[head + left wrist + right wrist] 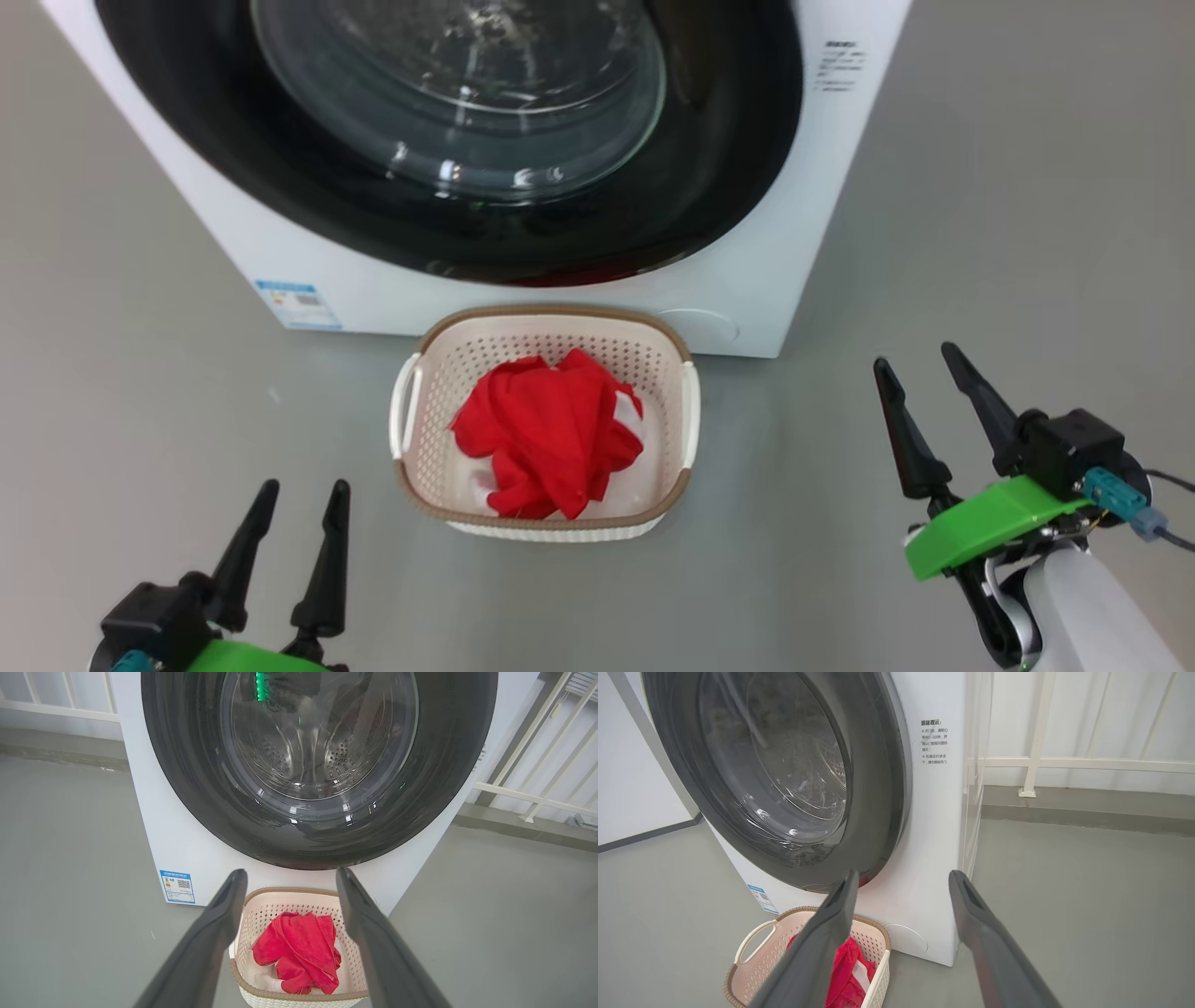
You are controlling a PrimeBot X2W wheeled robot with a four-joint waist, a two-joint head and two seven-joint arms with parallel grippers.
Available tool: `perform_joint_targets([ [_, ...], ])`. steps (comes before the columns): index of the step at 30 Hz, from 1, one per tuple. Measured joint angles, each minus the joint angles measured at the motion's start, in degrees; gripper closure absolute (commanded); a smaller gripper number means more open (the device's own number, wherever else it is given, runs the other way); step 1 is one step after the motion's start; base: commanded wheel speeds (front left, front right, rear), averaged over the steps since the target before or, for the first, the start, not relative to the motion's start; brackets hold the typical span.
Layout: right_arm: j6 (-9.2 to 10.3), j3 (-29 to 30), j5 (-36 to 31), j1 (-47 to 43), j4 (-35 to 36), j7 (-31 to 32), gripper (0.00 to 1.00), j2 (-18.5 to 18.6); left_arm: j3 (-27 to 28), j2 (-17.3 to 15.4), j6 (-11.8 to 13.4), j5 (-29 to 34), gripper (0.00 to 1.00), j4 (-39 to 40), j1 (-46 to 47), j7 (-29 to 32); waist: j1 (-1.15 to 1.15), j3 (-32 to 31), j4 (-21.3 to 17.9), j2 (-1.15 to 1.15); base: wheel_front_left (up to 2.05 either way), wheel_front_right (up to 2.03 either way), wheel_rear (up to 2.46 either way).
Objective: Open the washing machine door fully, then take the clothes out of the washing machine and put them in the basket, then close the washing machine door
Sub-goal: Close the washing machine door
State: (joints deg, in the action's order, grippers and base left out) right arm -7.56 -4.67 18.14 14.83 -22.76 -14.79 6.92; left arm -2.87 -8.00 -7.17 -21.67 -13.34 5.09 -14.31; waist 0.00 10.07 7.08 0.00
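The white washing machine [308,271] stands ahead with its round black-rimmed door [448,215] lying flat against the front, glass bowl [322,746] showing the bare steel drum. On the floor just before it sits the cream basket [546,523] holding red clothes [551,434] with white patches. My left gripper [297,495] hangs open at the lower left, left of the basket, nothing between its fingers. My right gripper [920,359] is open at the lower right, well right of the basket, empty too. Both wrist views look at the door [878,788] and basket [756,952].
Grey floor [980,233] surrounds the machine. A blue label [299,305] marks its lower left front, grey printed text [837,65] its upper right. White railings [1064,763] run behind and beside the machine.
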Motion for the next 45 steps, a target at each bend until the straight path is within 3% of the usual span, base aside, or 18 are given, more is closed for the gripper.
perform_joint_targets([
  [23,0.0,1.16,0.49,-8.5,2.66,0.01,0.0,0.29,5.56,-1.08,0.0,1.07,0.0,0.18,-5.37,0.01,0.0,-5.18,-9.32,0.0,0.0,0.0,0.0],
  [45,0.0,4.16,1.46,-15.77,3.83,0.01,0.0,0.34,7.93,-1.11,0.0,2.98,0.0,1.7,-10.07,0.01,0.0,-8.2,-11.67,0.0,0.0,0.0,0.0],
])
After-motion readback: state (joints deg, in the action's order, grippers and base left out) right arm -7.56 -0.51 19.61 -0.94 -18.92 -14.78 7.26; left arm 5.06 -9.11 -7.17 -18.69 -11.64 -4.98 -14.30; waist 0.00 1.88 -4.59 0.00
